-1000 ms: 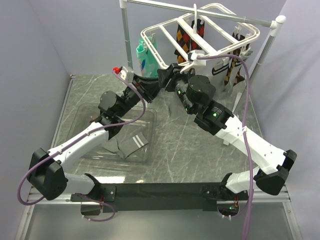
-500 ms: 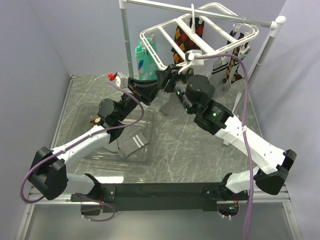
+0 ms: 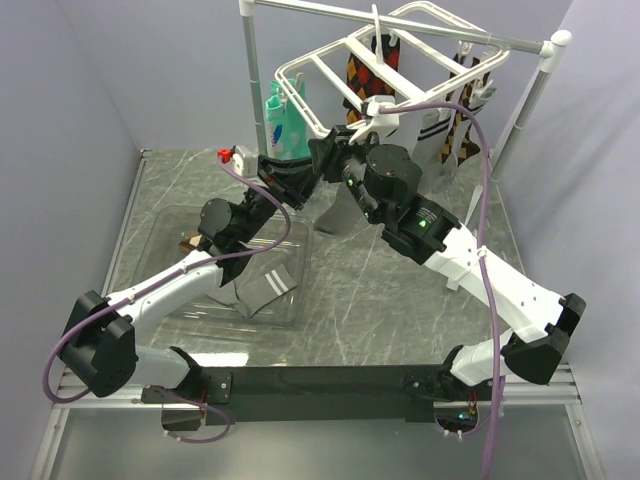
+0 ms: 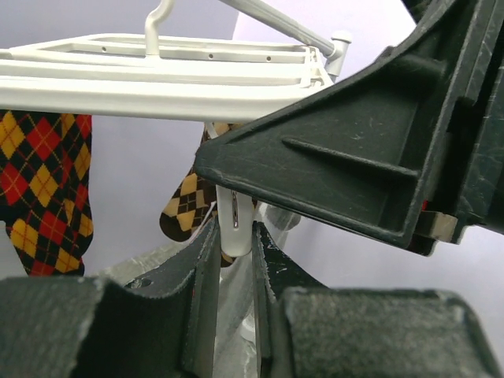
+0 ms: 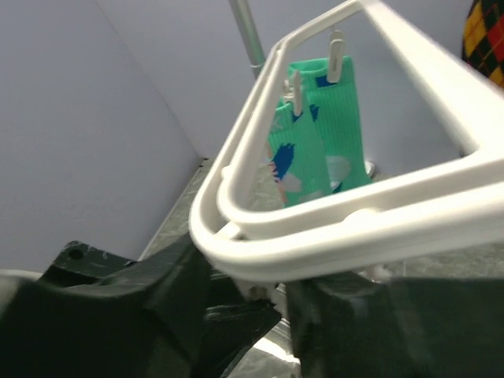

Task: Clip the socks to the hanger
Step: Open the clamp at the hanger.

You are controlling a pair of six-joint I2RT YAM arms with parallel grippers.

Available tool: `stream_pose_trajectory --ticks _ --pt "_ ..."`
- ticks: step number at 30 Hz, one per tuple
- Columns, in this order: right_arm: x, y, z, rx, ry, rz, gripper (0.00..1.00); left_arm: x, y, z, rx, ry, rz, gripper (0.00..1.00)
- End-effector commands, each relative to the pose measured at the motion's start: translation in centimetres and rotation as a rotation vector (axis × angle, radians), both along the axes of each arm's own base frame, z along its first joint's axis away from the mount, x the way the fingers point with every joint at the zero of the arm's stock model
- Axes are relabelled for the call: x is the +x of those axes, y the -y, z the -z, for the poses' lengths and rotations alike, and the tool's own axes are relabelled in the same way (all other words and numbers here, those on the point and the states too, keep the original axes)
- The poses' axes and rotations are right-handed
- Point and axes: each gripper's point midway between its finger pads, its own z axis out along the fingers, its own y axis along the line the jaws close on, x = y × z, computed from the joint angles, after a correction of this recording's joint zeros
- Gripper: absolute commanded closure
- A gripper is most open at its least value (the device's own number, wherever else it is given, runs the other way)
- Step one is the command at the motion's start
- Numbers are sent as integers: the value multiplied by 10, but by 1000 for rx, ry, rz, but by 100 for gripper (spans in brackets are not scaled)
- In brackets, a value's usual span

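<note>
Both arms converge on the near-left corner of the white plastic rectangular drying hanger (image 5: 370, 224), which hangs by its hook from the metal rail stand with white poles (image 3: 250, 80). Below that corner, the left gripper (image 4: 235, 238) has its fingers pressed against the two sides of a small white dangling clip (image 4: 235, 224), apparently squeezing it open. The right gripper (image 5: 250, 298) sits just under the same corner rail. Its wrist view does not show whether its fingers are spread or pinching anything. One plain grey sock (image 3: 335, 212) dangles directly beneath this corner, its cuff hidden behind the right gripper. A second grey sock with white stripes (image 3: 268, 283) lies in the clear plastic tray (image 3: 170, 222), nearer the arm bases than the hanger. Red-and-yellow argyle socks (image 4: 39, 185) and teal patterned socks (image 5: 323, 134) already hang from other clips. Probable failures: the hanger is free to swing, so a push from either arm could pull the clip out of the left fingers. If the cuff does not reach the clip's mouth before the squeeze is released, the sock would drop to the table. The two grippers are crowded together and could collide.
</note>
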Motion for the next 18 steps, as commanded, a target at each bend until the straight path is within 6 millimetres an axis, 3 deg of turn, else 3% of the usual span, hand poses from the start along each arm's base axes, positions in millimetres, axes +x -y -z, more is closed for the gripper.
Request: stream_pose_trajectory --ticks 1,4,9,11,15,18 --pt "1 8 -36 50 76 22 59 -11 13 -2 26 36 42 80" --pt "2 10 -35 43 75 34 77 -10 14 -1 34 36 34 80" --pt "3 10 -32 10 86 36 98 -9 15 4 53 24 33 77" --pt "3 12 -29 -11 94 37 100 -9 15 4 56 16 32 72" --pt "0 12 -23 -50 115 14 100 -5 7 7 69 -46 -9 49" --pt "-1 14 -24 -46 139 0 100 -3 -5 8 70 -123 -47 44"
